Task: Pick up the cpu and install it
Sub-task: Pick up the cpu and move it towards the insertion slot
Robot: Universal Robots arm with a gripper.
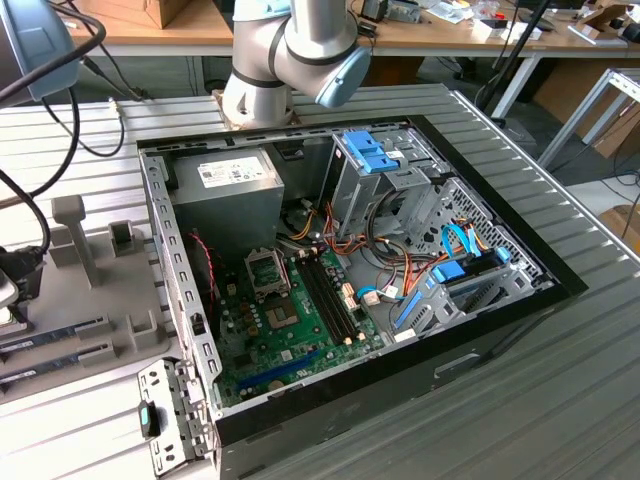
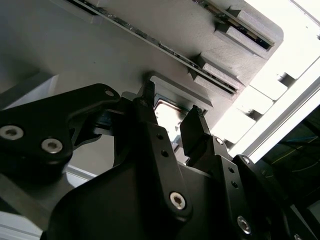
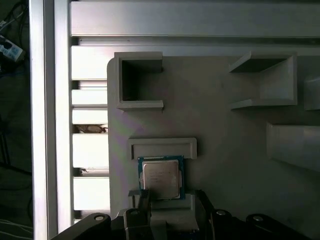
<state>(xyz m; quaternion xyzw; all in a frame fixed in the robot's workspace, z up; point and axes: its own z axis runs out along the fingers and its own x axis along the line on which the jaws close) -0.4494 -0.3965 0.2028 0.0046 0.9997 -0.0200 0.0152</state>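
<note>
The cpu (image 3: 161,178) is a small square chip with a silvery lid and a green rim. It lies flat in a shallow pocket of the grey parts fixture (image 3: 220,125). My gripper (image 3: 172,196) hovers right over it, open, with one black finger on each side of the chip. In the second wrist view the bright lid of the cpu (image 2: 167,114) shows between the two fingertips (image 2: 196,116) of the gripper (image 2: 171,105). The fingers do not appear pressed against the chip. In the exterior view the motherboard's socket (image 1: 268,272) sits open inside the computer case (image 1: 350,280).
Raised grey brackets (image 3: 140,80) stand on the fixture around the cpu pocket. Memory sticks (image 2: 150,42) rest in slots on the same fixture. The case holds a power supply (image 1: 228,195), cables and blue drive bays (image 1: 368,152). The ribbed metal table (image 1: 560,380) surrounds it.
</note>
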